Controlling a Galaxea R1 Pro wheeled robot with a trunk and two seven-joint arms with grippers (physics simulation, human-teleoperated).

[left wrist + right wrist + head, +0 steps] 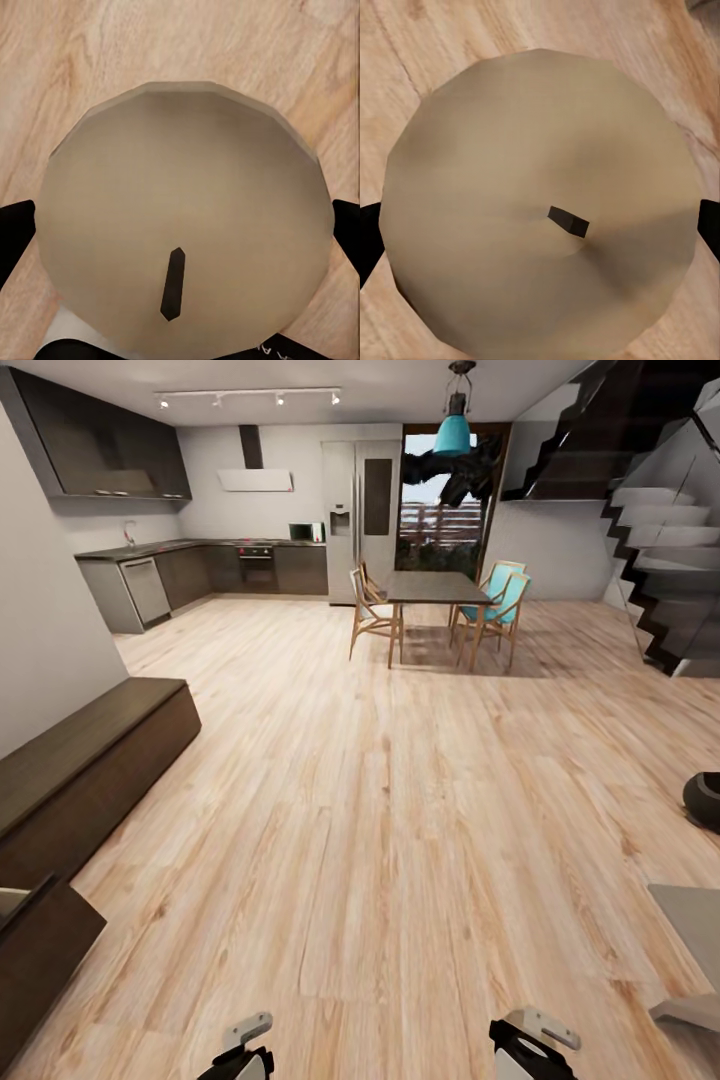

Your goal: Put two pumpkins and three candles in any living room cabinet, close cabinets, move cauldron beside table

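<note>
Each gripper is closed on a candle: the left gripper (180,225) clamps one candle (184,217) between its black fingers (15,232), and the right gripper (540,225) clamps another candle (540,202), wicks facing the cameras. Both are carried low over the wooden floor (400,810), probably so both can be stowed in one trip. The cabinet (90,760) lies to the left along the wall, its nearest front seemingly ajar. The cauldron (705,798) sits by the right edge, near the table (695,920).
</note>
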